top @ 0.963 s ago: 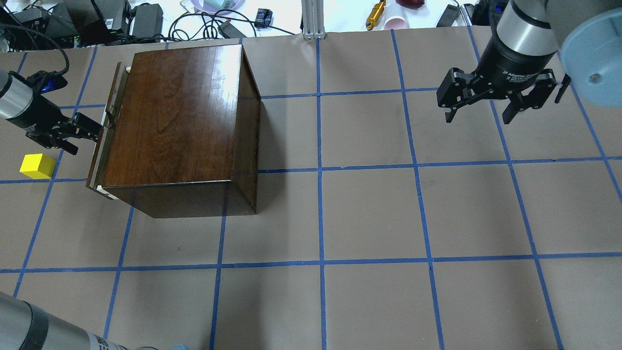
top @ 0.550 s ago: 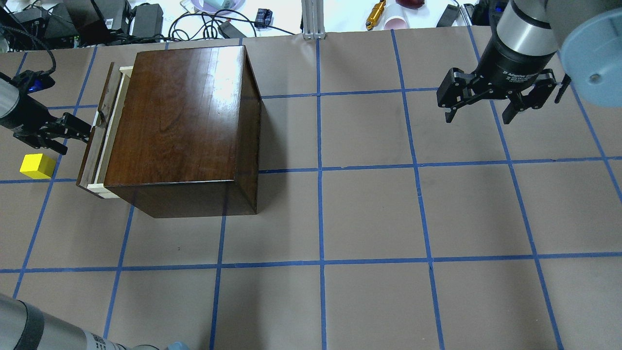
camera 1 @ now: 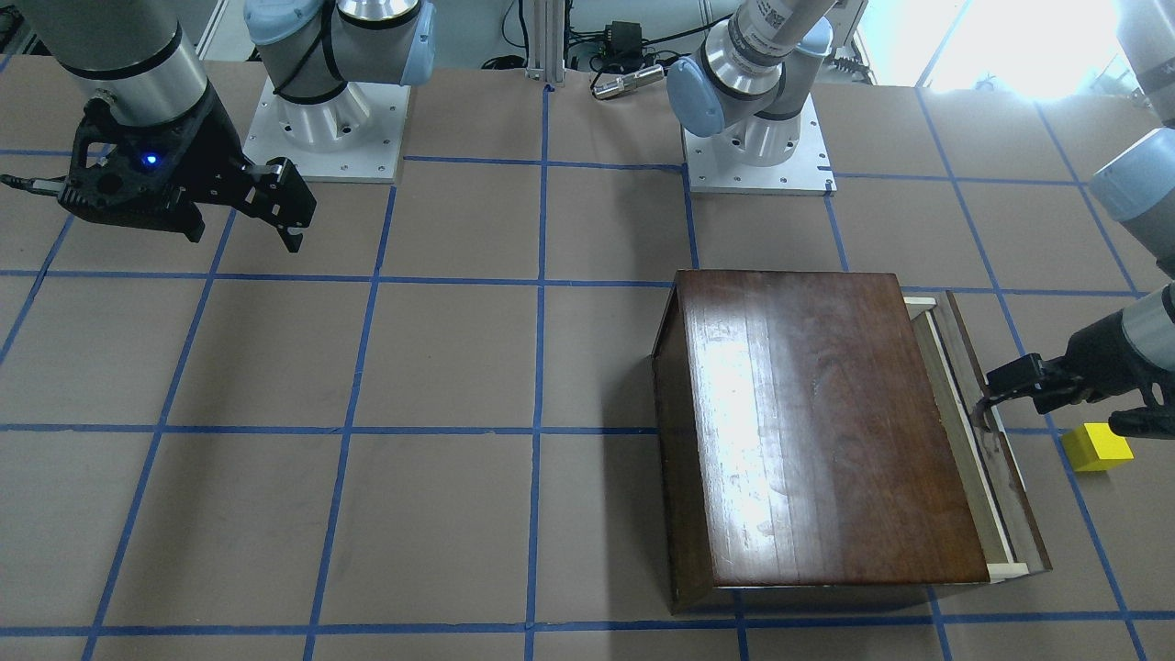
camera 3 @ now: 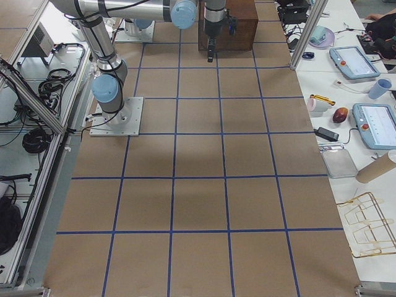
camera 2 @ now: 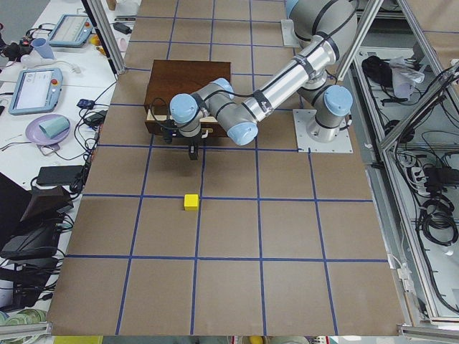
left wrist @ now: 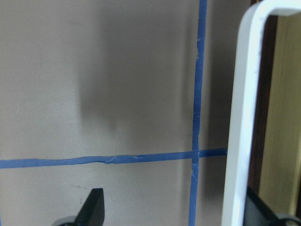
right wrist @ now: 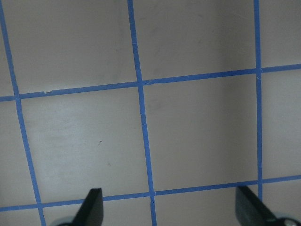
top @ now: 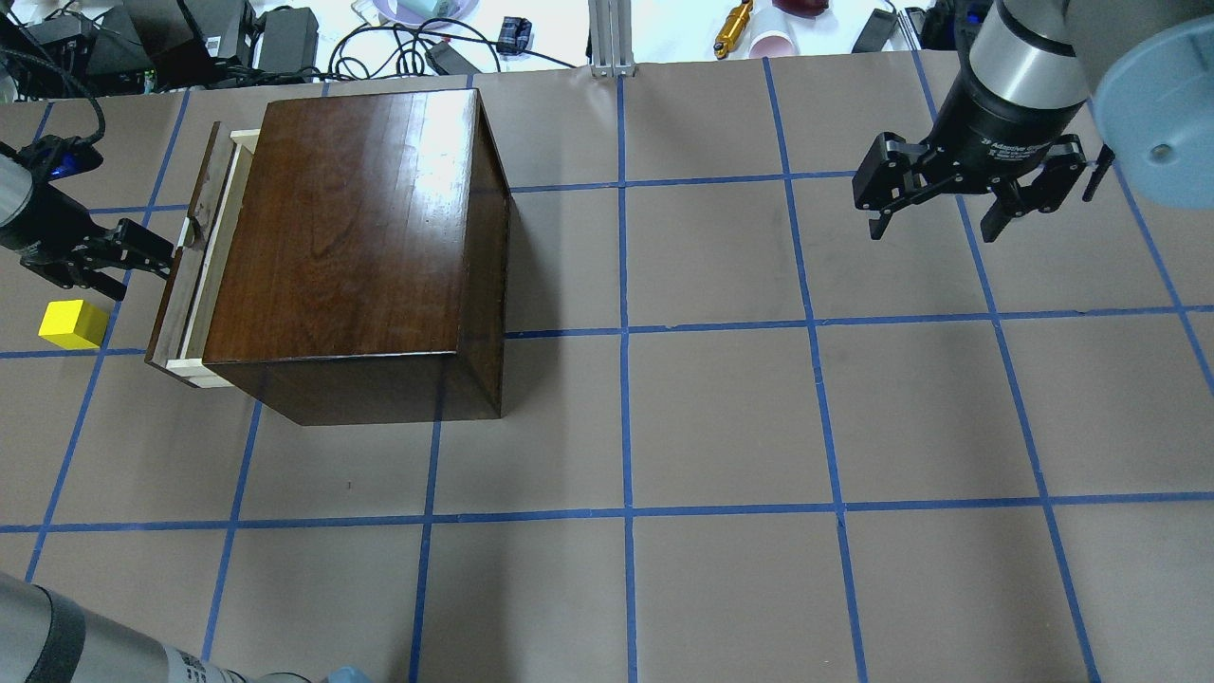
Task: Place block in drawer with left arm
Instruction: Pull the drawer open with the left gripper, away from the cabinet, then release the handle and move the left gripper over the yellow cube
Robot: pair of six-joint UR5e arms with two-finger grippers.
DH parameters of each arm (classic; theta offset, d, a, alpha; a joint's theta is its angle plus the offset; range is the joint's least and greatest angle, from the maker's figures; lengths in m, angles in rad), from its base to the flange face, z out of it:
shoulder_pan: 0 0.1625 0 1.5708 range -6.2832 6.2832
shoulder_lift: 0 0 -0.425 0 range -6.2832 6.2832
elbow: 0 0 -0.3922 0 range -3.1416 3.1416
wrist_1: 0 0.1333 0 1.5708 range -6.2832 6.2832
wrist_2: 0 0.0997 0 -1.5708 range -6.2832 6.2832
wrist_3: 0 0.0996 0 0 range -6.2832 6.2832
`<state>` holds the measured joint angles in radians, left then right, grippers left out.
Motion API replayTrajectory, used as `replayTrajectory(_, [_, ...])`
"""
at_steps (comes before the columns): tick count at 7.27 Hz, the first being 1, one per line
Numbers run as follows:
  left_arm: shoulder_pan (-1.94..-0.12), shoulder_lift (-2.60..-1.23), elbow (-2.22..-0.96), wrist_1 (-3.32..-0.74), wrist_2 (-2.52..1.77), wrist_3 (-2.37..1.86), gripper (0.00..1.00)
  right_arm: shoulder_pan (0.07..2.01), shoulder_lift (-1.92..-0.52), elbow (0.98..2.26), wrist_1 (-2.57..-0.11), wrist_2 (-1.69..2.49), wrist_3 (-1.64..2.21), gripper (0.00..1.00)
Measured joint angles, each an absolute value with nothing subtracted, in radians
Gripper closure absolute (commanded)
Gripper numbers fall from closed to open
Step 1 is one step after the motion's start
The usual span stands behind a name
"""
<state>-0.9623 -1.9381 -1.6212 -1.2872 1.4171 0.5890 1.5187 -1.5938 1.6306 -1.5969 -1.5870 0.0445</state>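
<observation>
The yellow block (top: pixel 72 324) lies on the table left of the dark wooden box (top: pixel 351 237); it also shows in the front view (camera 1: pixel 1096 447). The drawer (top: pixel 194 256) stands a little way out of the box's left side, its pale rim showing behind the dark front panel (camera 1: pixel 987 431). My left gripper (top: pixel 152 258) is open, with the drawer handle (left wrist: pixel 242 117) between its fingers, close to one finger. The block sits just beside it, apart from it. My right gripper (top: pixel 934 230) is open and empty, high over the far right of the table.
The box takes up the left-centre of the table. Cables, chargers and small items (top: pixel 285 38) lie beyond the far edge. The mat carries a blue tape grid (top: pixel 623 332). Both arm bases (camera 1: pixel 753 156) stand at the robot's side.
The drawer has slid further out of the box toward the left. My left gripper has moved left with the handle. The block and right arm have not moved.
</observation>
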Motion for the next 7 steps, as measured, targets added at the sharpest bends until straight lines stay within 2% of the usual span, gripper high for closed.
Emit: replayTrajectory(7, [-0.908, -1.946, -1.595, -1.291, 1.442, 0.631, 0.0, 1.519, -1.594, 1.631, -1.597, -1.587, 0.044, 0.0])
